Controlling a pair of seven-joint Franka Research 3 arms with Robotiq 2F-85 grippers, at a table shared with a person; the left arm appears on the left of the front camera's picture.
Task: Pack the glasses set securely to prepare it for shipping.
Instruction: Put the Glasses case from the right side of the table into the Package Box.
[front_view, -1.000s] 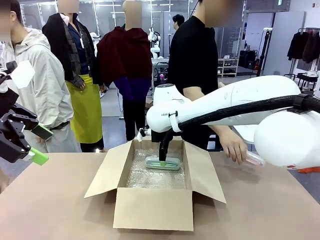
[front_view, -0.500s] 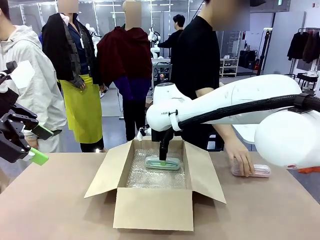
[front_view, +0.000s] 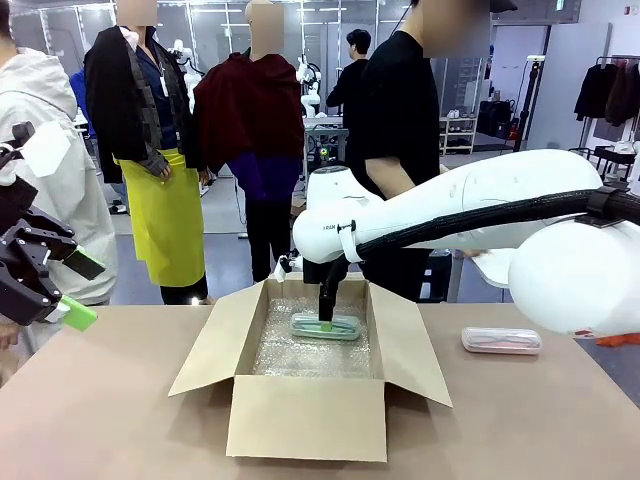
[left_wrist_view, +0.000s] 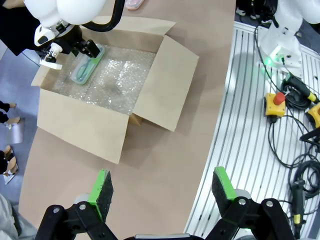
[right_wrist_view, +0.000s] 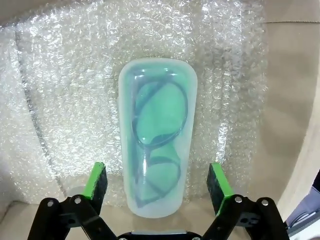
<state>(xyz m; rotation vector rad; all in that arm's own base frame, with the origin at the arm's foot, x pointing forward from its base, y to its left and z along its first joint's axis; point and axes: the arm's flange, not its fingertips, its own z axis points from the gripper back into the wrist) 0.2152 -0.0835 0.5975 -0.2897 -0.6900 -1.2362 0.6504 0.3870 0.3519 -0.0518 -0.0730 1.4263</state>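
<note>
The mint-green glasses case (front_view: 325, 326) lies flat on bubble wrap inside the open cardboard carton (front_view: 305, 415). My right gripper (front_view: 327, 308) hangs just above it. In the right wrist view the case (right_wrist_view: 157, 135) sits between the spread green pads (right_wrist_view: 96, 180), with a gap on each side, so the right gripper (right_wrist_view: 157, 181) is open. The pale pink case (front_view: 501, 340) rests on the table to the right of the carton. My left gripper (front_view: 82, 288) hovers open high at the table's left edge; its wrist view looks down on the carton (left_wrist_view: 80, 125) and the mint case (left_wrist_view: 87, 64).
The carton's four flaps (front_view: 212, 345) are spread outward. A person in black (front_view: 400, 130) stands behind the carton at the far side, with others at the left. Beside the table a slatted rail holds an emergency stop button (left_wrist_view: 276, 102) and cables.
The person's hand has set the pink case down on the table at the right and drawn back. Neither arm has moved.
</note>
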